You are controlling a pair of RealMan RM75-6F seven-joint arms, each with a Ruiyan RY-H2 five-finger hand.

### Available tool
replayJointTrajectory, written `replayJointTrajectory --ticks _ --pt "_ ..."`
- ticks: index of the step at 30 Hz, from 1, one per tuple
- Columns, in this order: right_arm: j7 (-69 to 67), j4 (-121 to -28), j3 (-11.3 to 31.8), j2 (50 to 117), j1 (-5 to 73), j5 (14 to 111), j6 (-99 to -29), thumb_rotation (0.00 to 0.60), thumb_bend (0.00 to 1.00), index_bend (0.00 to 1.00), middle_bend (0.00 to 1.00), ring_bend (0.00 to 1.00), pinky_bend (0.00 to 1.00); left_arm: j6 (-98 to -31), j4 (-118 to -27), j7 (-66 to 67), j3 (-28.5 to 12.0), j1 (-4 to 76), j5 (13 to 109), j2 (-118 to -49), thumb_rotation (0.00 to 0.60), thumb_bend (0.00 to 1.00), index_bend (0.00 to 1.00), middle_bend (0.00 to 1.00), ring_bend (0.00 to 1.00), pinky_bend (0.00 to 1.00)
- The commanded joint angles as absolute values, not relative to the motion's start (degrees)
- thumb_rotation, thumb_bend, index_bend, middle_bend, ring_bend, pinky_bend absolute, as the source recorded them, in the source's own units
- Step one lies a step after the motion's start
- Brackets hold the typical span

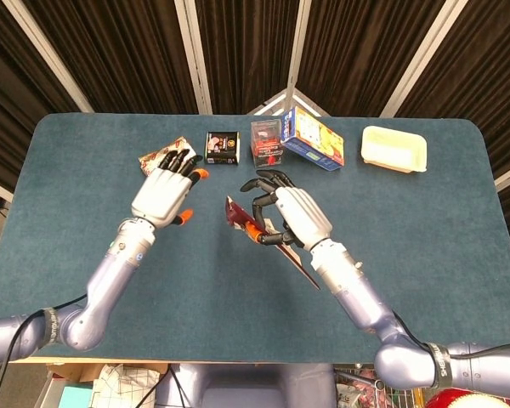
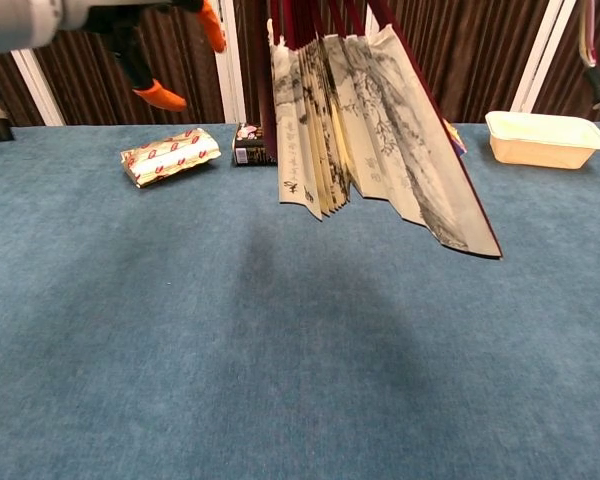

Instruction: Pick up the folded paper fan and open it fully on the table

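We hold the partly opened paper fan with dark red ribs and ink-painted pleats [image 2: 375, 130] in our right hand [image 1: 289, 212], fingers curled around its ribs near the pivot, above the middle of the blue felt-covered table [image 1: 425, 246]. In the chest view the fan hangs clear of the surface, pleats bunched at one side and spread toward the other. Our left hand [image 1: 164, 192] hovers just beside the fan with its orange-tipped fingers apart, holding nothing. Along the far edge lie a red-and-white foil packet [image 2: 170, 156], a small black box [image 1: 223, 146] and a cream plastic tray [image 1: 394, 148].
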State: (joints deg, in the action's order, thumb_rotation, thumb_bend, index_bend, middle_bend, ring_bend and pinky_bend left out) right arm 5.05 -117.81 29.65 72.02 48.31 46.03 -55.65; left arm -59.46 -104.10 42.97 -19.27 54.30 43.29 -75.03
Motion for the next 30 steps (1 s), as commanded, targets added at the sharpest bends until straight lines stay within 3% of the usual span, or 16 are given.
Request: replayJointTrajectory --ticks 1,17,30 --pt "4.65 -117.95 29.57 71.76 48.68 45.86 -55.82 0.6 0.46 0.81 0.29 0.1 0.0 -59.48 -103.19 43.49 -19.09 55.96 41.89 -76.63 0.6 0.37 0.27 0.09 0.0 0.09" --pt "2.75 -119.69 28.17 70.15 49.98 46.31 -56.18 0.6 0.46 0.82 0.29 0.1 0.0 -62.88 -100.44 44.33 -16.99 60.6 38.2 -83.52 0.6 0.38 0.31 0.09 0.0 0.09" --pt "1.39 -119.84 26.95 70.33 50.68 46.87 -56.44 0.6 0.46 0.82 0.29 0.1 0.0 -65.95 -98.24 43.81 -15.12 60.58 39.96 -86.31 0.6 0.46 0.68 0.16 0.0 0.09"
